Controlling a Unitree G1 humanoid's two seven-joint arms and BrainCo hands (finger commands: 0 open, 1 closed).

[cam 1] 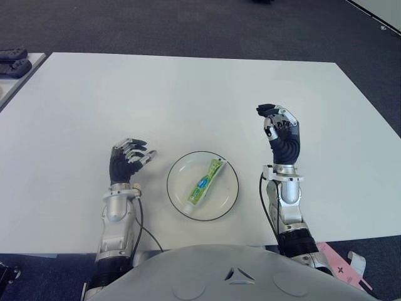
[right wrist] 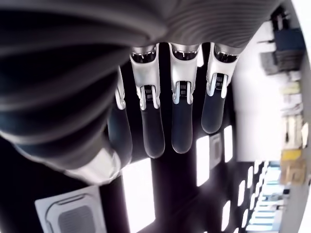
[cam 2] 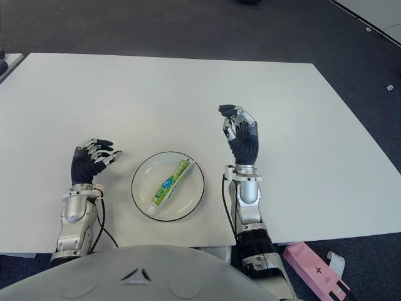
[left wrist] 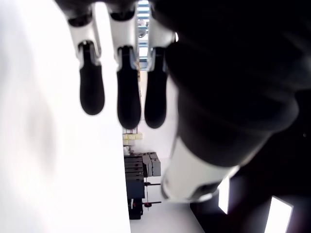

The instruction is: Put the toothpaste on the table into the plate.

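Toothpaste (cam 1: 205, 182): green tube lying diagonally inside the plate, held by neither hand.
Plate (cam 1: 180, 199): white, dark-rimmed, on the table's near edge between the two hands.
Right hand (cam 1: 282, 132): raised just right of the plate, fingers half curled, holding nothing.
Left hand (cam 1: 128, 160): just left of the plate, fingers relaxed, empty.
Table (cam 1: 188, 94): white.
Step in hand: placement looks done; the robot should draw the right hand away without nudging the rim.
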